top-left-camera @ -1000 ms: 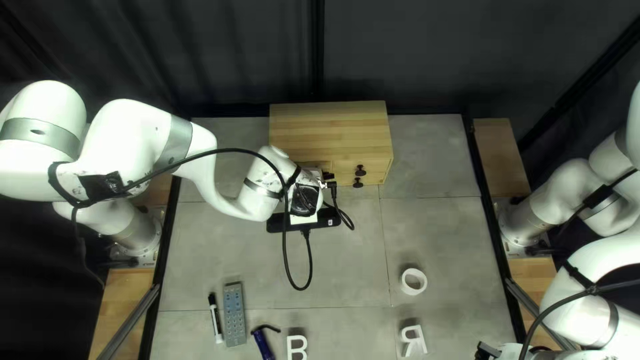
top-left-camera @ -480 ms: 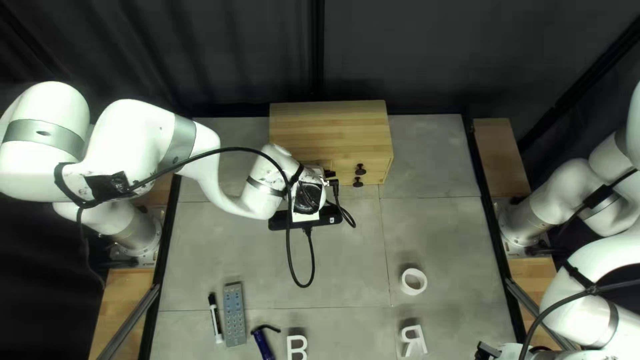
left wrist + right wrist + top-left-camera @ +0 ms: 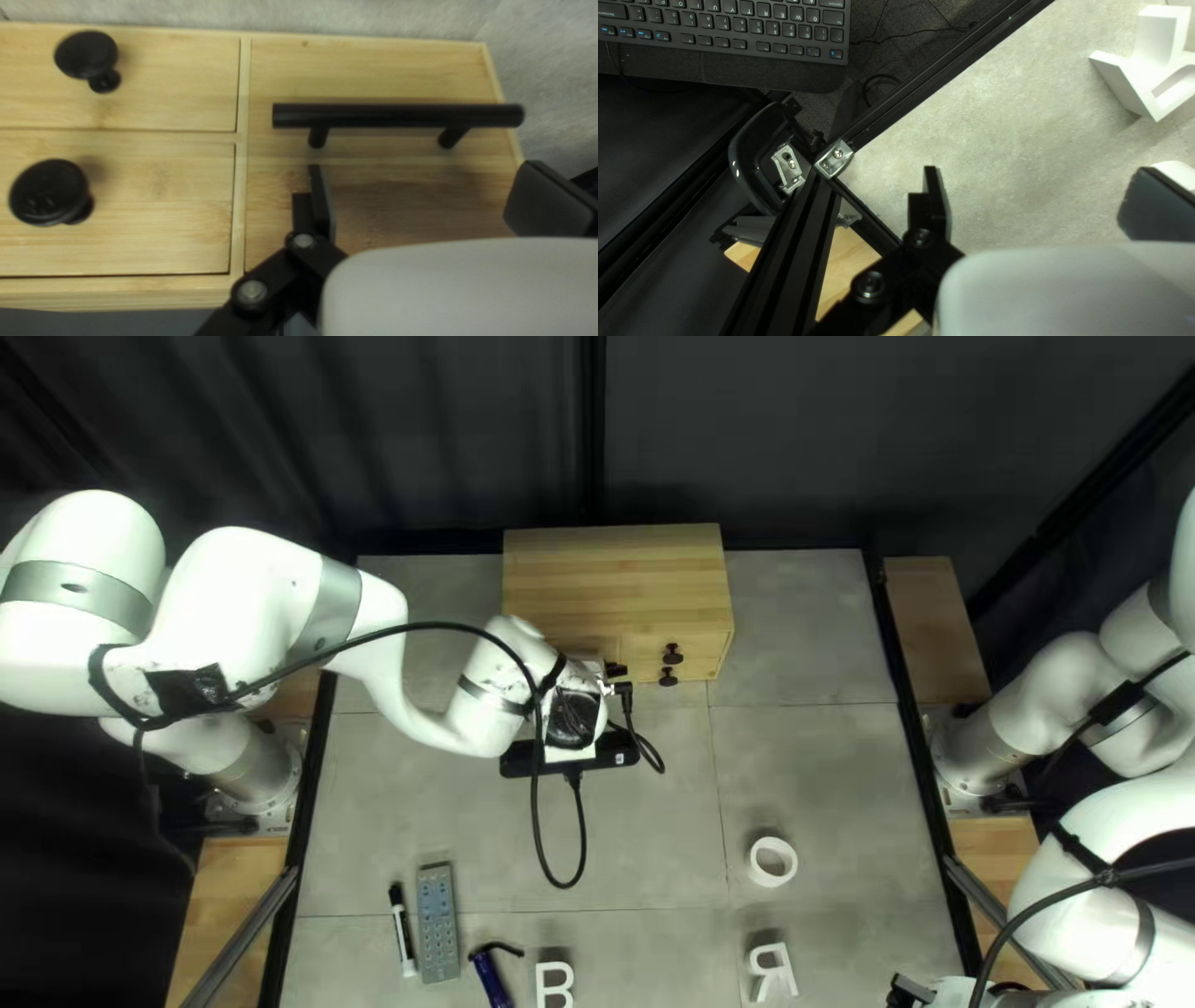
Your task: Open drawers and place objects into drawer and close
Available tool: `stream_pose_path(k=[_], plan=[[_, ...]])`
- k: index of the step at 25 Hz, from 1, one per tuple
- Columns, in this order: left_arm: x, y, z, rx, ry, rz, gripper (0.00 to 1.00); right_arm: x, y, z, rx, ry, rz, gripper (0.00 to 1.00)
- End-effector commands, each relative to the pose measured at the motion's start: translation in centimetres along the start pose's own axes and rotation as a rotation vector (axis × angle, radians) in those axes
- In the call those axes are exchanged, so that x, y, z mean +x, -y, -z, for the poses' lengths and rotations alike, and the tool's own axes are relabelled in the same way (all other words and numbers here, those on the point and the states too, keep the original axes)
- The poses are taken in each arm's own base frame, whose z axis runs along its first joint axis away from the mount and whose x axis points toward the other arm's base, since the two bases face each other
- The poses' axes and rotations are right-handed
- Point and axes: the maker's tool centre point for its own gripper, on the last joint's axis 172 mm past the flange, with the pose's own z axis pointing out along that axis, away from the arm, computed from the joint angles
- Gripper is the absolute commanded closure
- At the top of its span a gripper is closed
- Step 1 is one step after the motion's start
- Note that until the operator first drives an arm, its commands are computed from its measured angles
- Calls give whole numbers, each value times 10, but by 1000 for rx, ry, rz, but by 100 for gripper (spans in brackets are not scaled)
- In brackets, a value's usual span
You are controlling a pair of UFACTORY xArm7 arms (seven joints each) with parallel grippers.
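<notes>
Black fingers are held spread on the left gripper (image 3: 583, 675), its arm stretched from the left edge and bent before the wooden cabinet (image 3: 610, 566), top centre of the top left view. The bar handle (image 3: 398, 116), ahead of the fingers, is shown in full only by the left wrist view. The right gripper (image 3: 911, 991), lower right, is spread too. The remote control (image 3: 438, 924) is seen lower left from above; the keyboard (image 3: 722, 25), only by the right wrist view.

White letter B (image 3: 543, 986) and mirrored R (image 3: 787, 968) on the table (image 3: 647, 834), characters on the keyboard (image 3: 735, 51)
</notes>
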Motion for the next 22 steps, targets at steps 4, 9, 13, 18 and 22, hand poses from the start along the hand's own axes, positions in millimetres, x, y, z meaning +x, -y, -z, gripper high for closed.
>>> stream_pose_path(k=[4, 9, 13, 18, 22], plan=[[20, -37, 52, -22, -67, -62, 0, 0, 0, 0, 0, 0, 0, 0], [32, -74, 67, -47, -90, -90, 0, 0, 0, 0, 0, 0, 0, 0], [66, -111, 72, -49, -69, -149, 0, 0, 0, 0, 0, 0, 0, 0], [109, -152, 90, -39, -45, -281, 0, 0, 0, 0, 0, 0, 0, 0], [128, -175, 101, -37, -45, -335, 0, 0, 0, 0, 0, 0, 0, 0]])
